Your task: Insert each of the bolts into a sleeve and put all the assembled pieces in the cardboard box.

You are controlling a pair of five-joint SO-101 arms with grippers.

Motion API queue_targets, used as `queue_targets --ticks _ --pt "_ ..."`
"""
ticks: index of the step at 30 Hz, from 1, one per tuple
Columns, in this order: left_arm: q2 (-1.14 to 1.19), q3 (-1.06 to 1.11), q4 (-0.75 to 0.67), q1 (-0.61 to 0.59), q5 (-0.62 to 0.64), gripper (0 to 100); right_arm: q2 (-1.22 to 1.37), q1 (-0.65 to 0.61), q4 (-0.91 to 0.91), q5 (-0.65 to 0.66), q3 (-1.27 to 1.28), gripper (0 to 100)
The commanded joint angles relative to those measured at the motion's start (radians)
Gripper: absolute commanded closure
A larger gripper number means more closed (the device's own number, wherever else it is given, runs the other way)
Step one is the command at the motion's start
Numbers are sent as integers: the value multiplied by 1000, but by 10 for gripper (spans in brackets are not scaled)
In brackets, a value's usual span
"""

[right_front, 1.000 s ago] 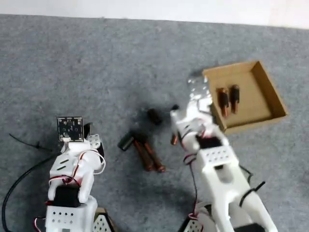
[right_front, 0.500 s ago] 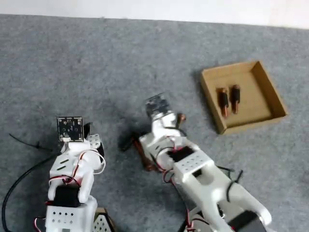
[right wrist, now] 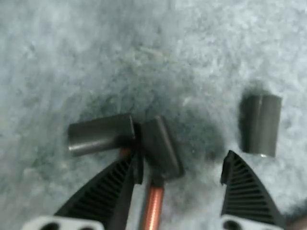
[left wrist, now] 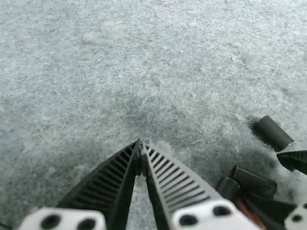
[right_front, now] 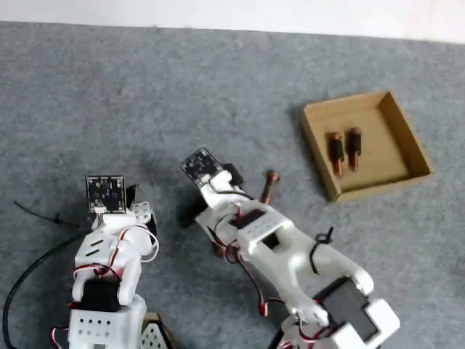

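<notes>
2 assembled pieces lie side by side inside the cardboard box, and a loose copper bolt lies near the box. Farther from the box, the right gripper stands open around one of 2 touching black sleeves, with a third sleeve just beside it. Farthest from the box, the left gripper is closed on nothing.

Counted one cardboard box, upper right of high view; two assembled pieces lay inside. One loose bolt sat mid-frame. Right wrist view showed three dark sleeves.
</notes>
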Motion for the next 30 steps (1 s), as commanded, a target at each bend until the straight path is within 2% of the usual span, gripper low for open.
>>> queue_targets --ticks 1,11,17,18,27,30 --pt "-16 1 -25 -7 0 993 44 -15 2 12 -84 753" --pt "-16 1 -25 -7 0 993 179 -10 7 12 -163 772" --pt "-16 1 -25 -8 0 993 179 -8 7 12 -160 988" --pt "-16 1 -25 -8 0 993 179 -7 7 12 -160 997" --pt "-16 1 -25 -10 0 993 176 -2 7 6 -160 987" --pt "-16 1 -25 -10 0 993 97 27 35 9 -140 994"
